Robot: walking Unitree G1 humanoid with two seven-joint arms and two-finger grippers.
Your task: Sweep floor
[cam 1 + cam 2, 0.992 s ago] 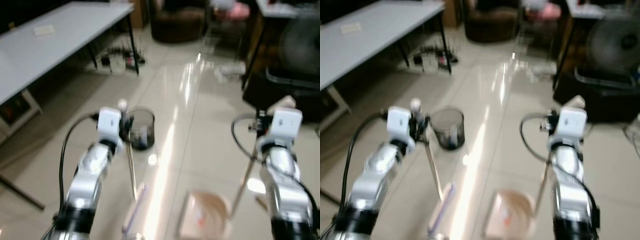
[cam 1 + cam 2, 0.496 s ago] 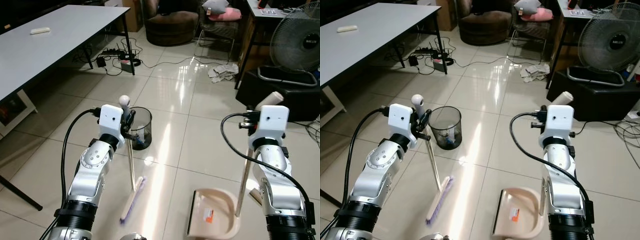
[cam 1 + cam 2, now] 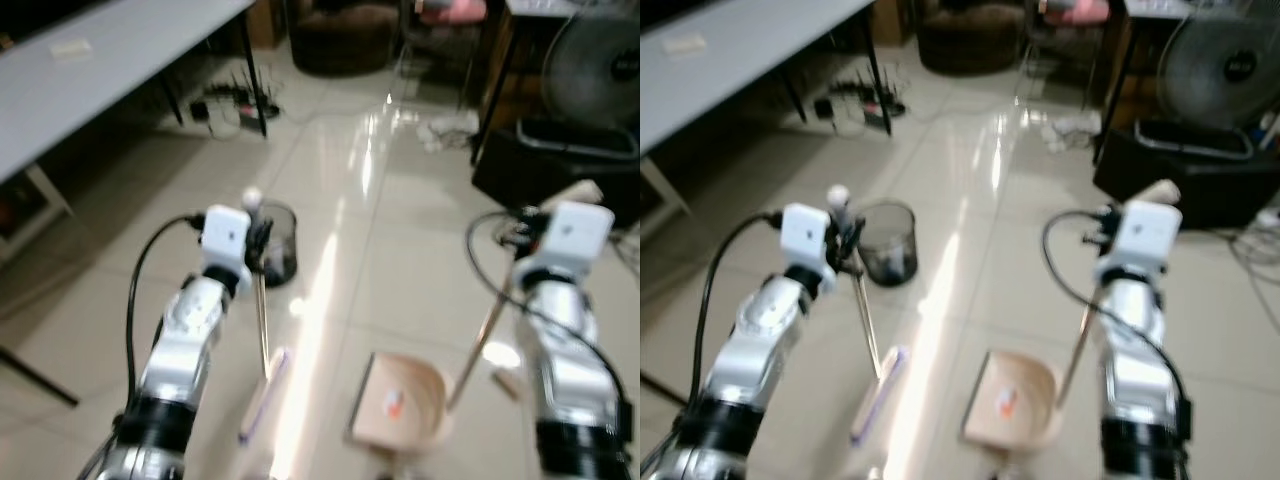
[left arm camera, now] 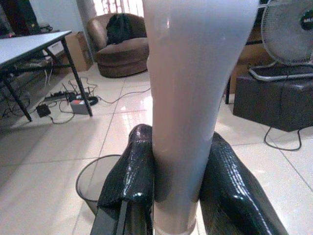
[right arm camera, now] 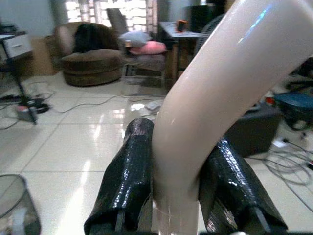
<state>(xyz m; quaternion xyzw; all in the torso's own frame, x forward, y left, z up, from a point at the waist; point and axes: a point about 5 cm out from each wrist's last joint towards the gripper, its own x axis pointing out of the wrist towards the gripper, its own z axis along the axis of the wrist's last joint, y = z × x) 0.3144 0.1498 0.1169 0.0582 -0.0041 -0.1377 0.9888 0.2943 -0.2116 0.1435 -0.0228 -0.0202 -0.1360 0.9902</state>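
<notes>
Left gripper [image 4: 173,188] is clamped on the broom handle [image 4: 188,98], both black fingers [image 4: 132,171] pressed against the pale shaft. Right gripper [image 5: 176,183] is clamped the same way on the curved dustpan handle [image 5: 215,88]. Head views are blurred. The broom [image 3: 262,340] stands nearly upright with its purple brush head [image 3: 262,398] on the tile. The dustpan [image 3: 398,405] sits on the floor just right of the brush, open mouth facing it, something small and orange inside.

Step in hand looks like sweeping toward the pan. To do it well: keep the pan edge flat on the tile, pull the brush in short strokes toward the mouth, keep both grips tight so the handles don't twist.

Room: open shiny tile ahead and between the arms. Mesh bin [image 3: 277,258] stands just behind the left gripper, close to the broom shaft, so watch the backswing. Grey table [image 3: 90,80] and its legs are on the left; a dark box [image 3: 560,165] with a fan [image 3: 1225,70] is on the right; cables lie further ahead.
</notes>
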